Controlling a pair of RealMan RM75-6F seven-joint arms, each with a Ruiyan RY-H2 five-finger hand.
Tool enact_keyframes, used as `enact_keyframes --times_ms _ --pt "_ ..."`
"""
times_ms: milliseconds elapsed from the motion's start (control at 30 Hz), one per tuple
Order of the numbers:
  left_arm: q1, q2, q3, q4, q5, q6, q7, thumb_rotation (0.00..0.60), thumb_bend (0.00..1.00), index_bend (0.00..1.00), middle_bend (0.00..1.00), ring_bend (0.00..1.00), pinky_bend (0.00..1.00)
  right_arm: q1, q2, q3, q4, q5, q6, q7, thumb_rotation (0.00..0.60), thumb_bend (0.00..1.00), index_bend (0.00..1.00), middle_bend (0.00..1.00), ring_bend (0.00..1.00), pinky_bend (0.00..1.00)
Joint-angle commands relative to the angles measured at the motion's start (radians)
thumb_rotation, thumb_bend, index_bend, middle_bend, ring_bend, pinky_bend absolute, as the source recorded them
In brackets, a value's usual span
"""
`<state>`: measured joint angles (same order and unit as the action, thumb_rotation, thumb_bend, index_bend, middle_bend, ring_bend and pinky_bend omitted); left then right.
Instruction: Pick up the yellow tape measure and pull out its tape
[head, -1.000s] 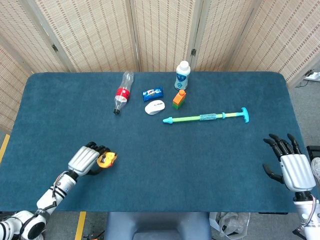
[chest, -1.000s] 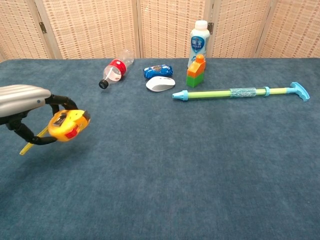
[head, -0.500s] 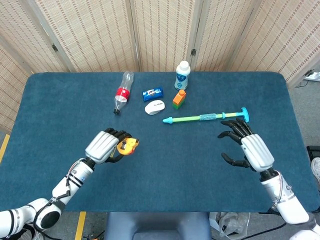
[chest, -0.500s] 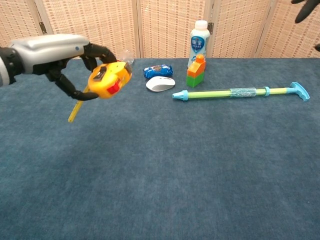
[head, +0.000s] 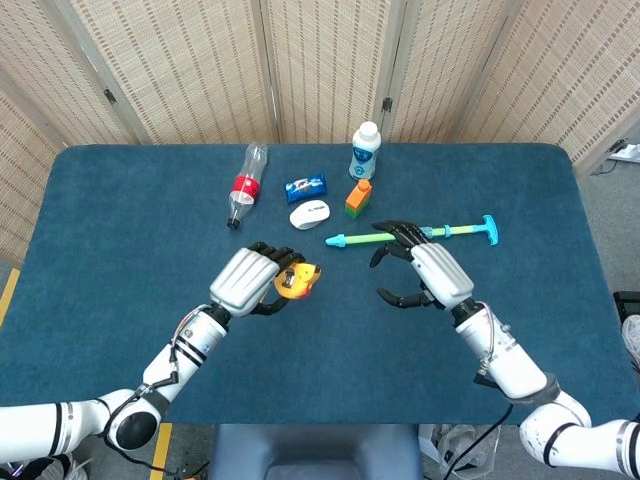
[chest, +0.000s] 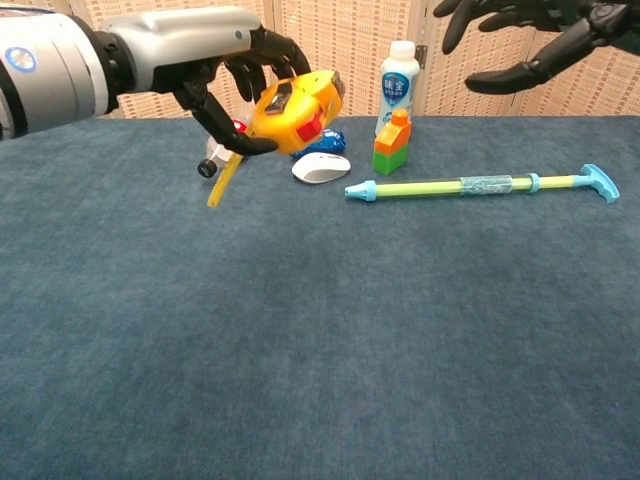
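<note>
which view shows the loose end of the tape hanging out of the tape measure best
The chest view: the tape hangs plainly below the yellow tape measure held in the left hand. In the head view the left hand hides it; only the case shows.

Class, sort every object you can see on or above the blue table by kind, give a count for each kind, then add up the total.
Bottles: 2 – clear bottle, white bottle
Tape measure: 1
Snack packet: 1
Computer mouse: 1
Block toy: 1
Green pump stick: 1
Total: 7
</note>
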<state>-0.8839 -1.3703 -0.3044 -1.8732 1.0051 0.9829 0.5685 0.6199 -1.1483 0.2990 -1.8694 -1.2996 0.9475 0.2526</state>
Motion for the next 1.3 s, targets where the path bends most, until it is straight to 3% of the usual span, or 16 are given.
enact_keyframes --times_ms 33,367,667,1300 --pt "-0.016 -0.007 0.008 -0.008 -0.023 0.010 0.018 0.600 0.38 0.56 0.60 0.54 0.31 0.054 -0.023 0.021 0.007 0.070 -0.059 -0.046 0.600 0.33 0.41 0.12 0.05 0.02" --pt "-0.036 -0.026 0.042 -0.011 -0.081 0.027 0.020 0.600 0.38 0.55 0.60 0.54 0.31 0.191 -0.040 0.050 0.014 0.251 -0.181 -0.146 0.600 0.33 0.41 0.12 0.04 0.02" --pt "-0.035 -0.018 0.055 -0.017 -0.101 0.034 -0.025 0.600 0.38 0.55 0.60 0.54 0.30 0.284 -0.077 0.039 0.044 0.373 -0.209 -0.236 0.600 0.33 0.41 0.12 0.04 0.02" --pt "-0.036 0.001 0.071 -0.024 -0.090 0.031 -0.101 0.600 0.38 0.55 0.60 0.54 0.30 0.346 -0.135 0.014 0.081 0.449 -0.197 -0.268 0.600 0.33 0.44 0.12 0.04 0.02"
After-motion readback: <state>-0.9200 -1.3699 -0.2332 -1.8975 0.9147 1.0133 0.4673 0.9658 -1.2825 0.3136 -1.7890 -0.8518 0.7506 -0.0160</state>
